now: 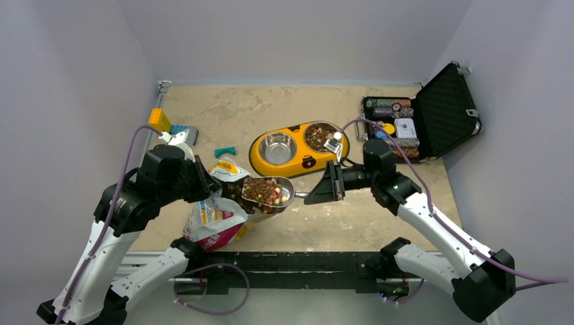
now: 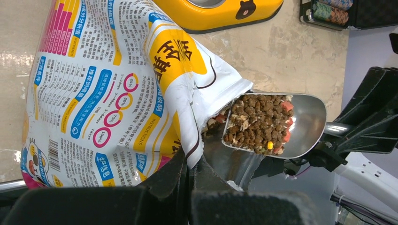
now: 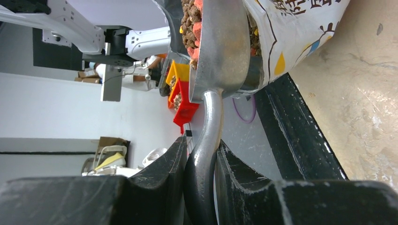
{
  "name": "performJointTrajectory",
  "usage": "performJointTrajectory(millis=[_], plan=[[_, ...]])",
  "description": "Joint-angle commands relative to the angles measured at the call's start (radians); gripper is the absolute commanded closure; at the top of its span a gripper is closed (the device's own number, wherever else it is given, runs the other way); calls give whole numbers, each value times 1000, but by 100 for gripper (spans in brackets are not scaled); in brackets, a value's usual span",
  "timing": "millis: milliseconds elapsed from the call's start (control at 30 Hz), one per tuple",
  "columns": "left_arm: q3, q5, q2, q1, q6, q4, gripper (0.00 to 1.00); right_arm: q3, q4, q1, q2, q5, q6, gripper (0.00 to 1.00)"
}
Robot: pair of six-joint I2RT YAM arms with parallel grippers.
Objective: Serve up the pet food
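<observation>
We've got the yellow double bowl (image 1: 298, 143) just beyond the bag (image 1: 213, 220), kibble in its right cup, and an open chip case (image 1: 443, 112) far right on the worktop (image 1: 379, 210). Our left tool (image 2: 191, 161) pinches the bag's open rim. Our right tool (image 3: 199, 147) reaches left, clamped on the metal scoop (image 2: 305, 117) handle; the scoop sits level at the bag mouth, heaped with pet food (image 2: 258, 124).

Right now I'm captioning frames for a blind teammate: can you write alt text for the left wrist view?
A metal scoop heaped with brown and reddish kibble sits at the open mouth of a printed pet food bag, its handle in the right jaws. The left jaws pinch the bag's edge at bottom; a yellow bowl stand lies behind.
</observation>
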Motion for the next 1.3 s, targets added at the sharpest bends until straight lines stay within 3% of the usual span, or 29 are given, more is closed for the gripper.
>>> performJointTrajectory(millis=[0,400,733,900,1267], plan=[[74,-92,5,-2,6,24,100,18,21,-20,-42,-37,0,100],[153,-275,104,-3,-89,-161,100,103,-39,-72,-60,-78,-12,100],[154,-361,94,-3,-115,-242,100,193,44,-138,-8,-88,63,100],[148,-383,68,-2,-129,-266,100,237,71,-199,80,-78,65,100],[202,-481,0,-2,-105,-313,100,341,-31,-299,356,-63,-120,100]])
